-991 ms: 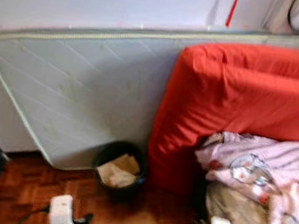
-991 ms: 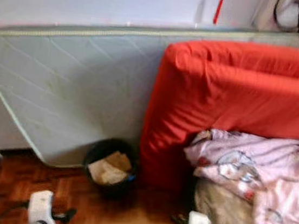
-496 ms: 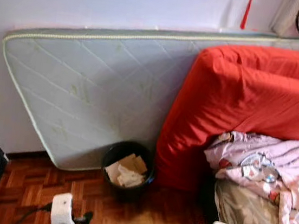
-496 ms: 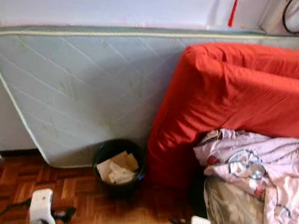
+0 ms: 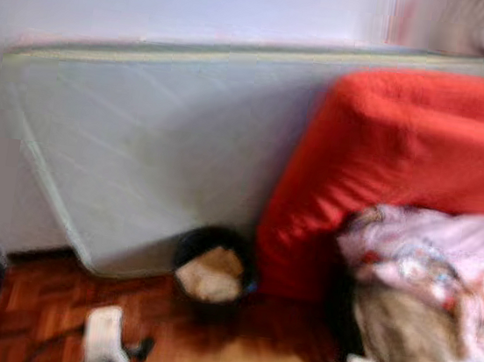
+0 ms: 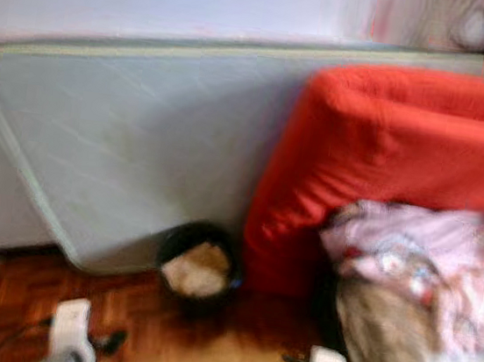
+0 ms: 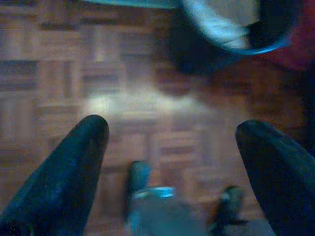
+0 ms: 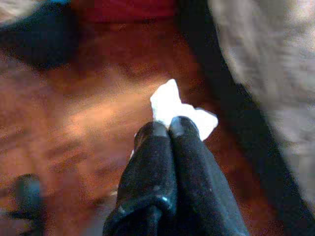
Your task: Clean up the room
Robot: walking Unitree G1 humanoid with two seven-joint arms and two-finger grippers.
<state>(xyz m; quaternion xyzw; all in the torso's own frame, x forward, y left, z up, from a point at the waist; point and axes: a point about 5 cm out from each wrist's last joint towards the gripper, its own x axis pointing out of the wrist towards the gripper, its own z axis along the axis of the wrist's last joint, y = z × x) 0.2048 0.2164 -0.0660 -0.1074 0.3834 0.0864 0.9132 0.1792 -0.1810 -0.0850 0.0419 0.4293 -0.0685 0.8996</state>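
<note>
Room clutter sets the scene, largest first: a pale quilted mattress (image 5: 149,143) leans on its long edge against the wall, and a red-covered mattress (image 5: 404,157) stands just beside it, overlapping its right end. Against the red one lies a pile of pink patterned bedding (image 5: 444,259) on the bed. On the parquet floor (image 5: 42,298), at the foot of the two mattresses, stands a black waste bin (image 5: 212,270) with crumpled paper already in it.

Half a second ago the head views were sharp; now they smear, and the whole picture has slid a little, so the camera is moving, not the furniture. The bin sits in much the same place ahead, which I take as an approach to it.

The right gripper (image 8: 169,129) has its fingers pressed together on a white crumpled tissue (image 8: 179,107), held above the floor near the bed's edge. The left gripper (image 7: 172,132) hangs with fingers wide apart and nothing between them, the bin just ahead of it.

Judged from this, the tissue is on its way to the bin but not yet over it.
</note>
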